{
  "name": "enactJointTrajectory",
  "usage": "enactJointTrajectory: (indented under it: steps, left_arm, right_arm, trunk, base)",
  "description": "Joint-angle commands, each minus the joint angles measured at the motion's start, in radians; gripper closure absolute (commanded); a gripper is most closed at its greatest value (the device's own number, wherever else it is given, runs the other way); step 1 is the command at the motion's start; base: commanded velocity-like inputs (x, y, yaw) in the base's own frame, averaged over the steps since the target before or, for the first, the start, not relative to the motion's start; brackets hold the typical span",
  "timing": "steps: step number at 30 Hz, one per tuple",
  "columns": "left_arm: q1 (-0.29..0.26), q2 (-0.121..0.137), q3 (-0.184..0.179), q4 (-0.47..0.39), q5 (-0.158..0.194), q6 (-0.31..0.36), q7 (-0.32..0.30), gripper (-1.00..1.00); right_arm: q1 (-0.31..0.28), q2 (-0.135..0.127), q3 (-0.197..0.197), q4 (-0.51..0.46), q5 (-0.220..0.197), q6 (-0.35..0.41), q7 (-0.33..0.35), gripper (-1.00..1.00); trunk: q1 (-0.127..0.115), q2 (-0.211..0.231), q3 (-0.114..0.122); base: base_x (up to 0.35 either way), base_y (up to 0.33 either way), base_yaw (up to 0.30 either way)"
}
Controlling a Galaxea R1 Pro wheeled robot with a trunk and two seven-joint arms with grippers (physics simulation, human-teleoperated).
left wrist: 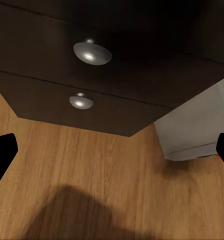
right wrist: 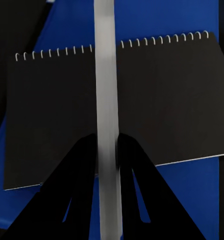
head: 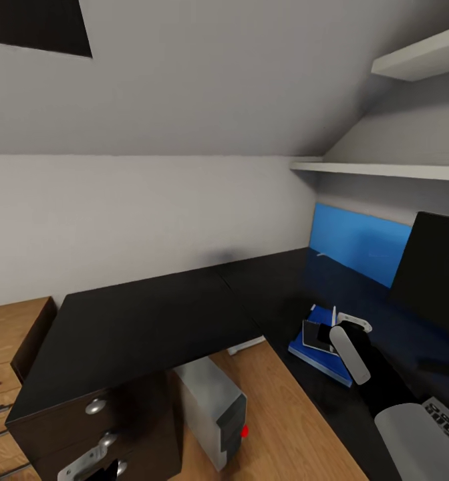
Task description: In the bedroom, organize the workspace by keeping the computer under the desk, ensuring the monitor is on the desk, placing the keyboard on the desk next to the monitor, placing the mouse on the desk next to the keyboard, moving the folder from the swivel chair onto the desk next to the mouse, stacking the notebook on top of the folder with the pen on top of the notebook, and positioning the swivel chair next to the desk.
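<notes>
The right pincer [right wrist: 108,150], clamped on the pen [right wrist: 106,90], holds it above the notebook [right wrist: 167,100] atop the folder [right wrist: 157,20], ready to finish the stack, while the left pincer [left wrist: 112,150] hangs open.

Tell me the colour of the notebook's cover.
Black, with a pale spiral binding; the notebook shows best in the right wrist view.

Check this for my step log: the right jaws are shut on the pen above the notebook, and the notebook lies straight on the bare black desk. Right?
Not quite. The notebook lies on the blue folder, not the bare desk; the right wrist view shows blue around it. The right gripper is shut on the pen above it.
</notes>
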Motion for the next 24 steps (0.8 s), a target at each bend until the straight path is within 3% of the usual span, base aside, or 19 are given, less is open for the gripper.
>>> enactJointTrajectory:
  steps: [1,5,10,16,24]
  left_arm:
    - [0.000,0.000,-0.001,-0.002,0.010,0.003,0.006,-1.00]
    - [0.000,-0.001,-0.001,-0.002,0.011,0.003,0.006,-1.00]
    - [0.000,-0.001,-0.001,-0.002,0.011,0.004,0.006,-1.00]
    - [0.000,0.000,-0.001,0.000,0.011,0.005,0.006,-1.00]
    - [0.000,0.000,-0.001,0.003,0.007,0.001,0.006,-1.00]
  right_arm:
    - [-0.001,-0.001,0.004,-0.001,-0.010,0.001,-0.011,1.00]
    - [-0.001,-0.001,0.013,-0.001,-0.011,0.002,-0.011,1.00]
    - [-0.001,-0.003,0.041,-0.003,-0.011,0.001,0.024,1.00]
    - [-0.001,-0.006,0.044,-0.002,-0.007,0.000,0.100,1.00]
    - [-0.001,-0.007,0.044,0.001,-0.005,-0.001,0.119,1.00]
  trunk:
    - [0.004,-0.008,-0.004]
    - [0.019,-0.036,-0.017]
    - [0.019,-0.036,-0.017]
    - [0.019,-0.036,-0.017]
    - [0.019,-0.036,-0.017]
  base:
    - [0.000,0.000,0.000]
    - [0.000,0.000,0.000]
    - [0.000,0.000,0.000]
    - [0.000,0.000,0.000]
    - [0.024,0.000,0.000]
